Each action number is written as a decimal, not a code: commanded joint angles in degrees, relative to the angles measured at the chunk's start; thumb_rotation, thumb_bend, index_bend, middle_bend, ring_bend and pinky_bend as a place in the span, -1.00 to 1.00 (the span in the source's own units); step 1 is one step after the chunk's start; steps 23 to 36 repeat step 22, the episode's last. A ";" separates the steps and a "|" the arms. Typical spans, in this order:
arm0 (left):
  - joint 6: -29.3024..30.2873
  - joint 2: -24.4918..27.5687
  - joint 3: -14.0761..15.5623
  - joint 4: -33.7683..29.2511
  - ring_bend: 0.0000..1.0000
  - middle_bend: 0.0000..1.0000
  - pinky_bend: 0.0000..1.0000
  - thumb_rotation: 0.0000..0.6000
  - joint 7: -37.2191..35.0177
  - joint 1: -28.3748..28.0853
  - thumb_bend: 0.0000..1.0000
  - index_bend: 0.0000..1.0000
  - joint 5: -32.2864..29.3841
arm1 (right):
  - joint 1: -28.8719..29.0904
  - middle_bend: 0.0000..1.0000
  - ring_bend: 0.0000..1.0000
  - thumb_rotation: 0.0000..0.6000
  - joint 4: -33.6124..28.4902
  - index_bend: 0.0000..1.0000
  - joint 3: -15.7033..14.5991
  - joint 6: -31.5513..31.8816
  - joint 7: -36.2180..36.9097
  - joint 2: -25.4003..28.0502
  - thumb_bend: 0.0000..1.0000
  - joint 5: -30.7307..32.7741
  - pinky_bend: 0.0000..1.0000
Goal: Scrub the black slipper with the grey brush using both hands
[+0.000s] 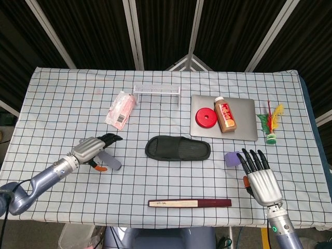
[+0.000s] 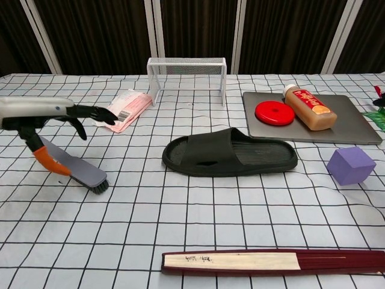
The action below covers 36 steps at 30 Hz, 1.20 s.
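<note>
Bright even overhead light, soft shadows, sharp.

On your checked worktop (image 1: 62, 104) you have a grey tray (image 1: 244, 129) carrying a red disc (image 1: 205, 117) and brown bottle (image 1: 224, 114), a purple cube (image 2: 351, 165), a folded fan (image 2: 271, 261), a pink packet (image 1: 120, 110), and a wire rack (image 2: 187, 70).

Left hand (image 1: 93, 149) low over table, fingers extended forward, arm reaching in from left; right hand (image 1: 261, 178) flat, fingers spread, holding nothing
</note>
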 commanded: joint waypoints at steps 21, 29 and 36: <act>47.56 7.51 3.94 -11.05 -1.00 -1.00 -0.92 1.00 29.22 41.34 -0.85 -1.00 0.81 | -7.80 -1.00 -1.00 1.00 2.17 -1.00 4.12 4.90 9.86 4.59 0.03 5.59 -1.00; 46.95 7.68 3.77 -11.21 -1.00 -1.00 -0.92 1.00 29.27 41.22 -0.85 -1.00 0.56 | -7.87 -1.00 -1.00 1.00 2.12 -1.00 4.14 4.88 9.84 4.62 0.03 5.53 -1.00; 46.95 7.68 3.77 -11.21 -1.00 -1.00 -0.92 1.00 29.27 41.22 -0.85 -1.00 0.56 | -7.87 -1.00 -1.00 1.00 2.12 -1.00 4.14 4.88 9.84 4.62 0.03 5.53 -1.00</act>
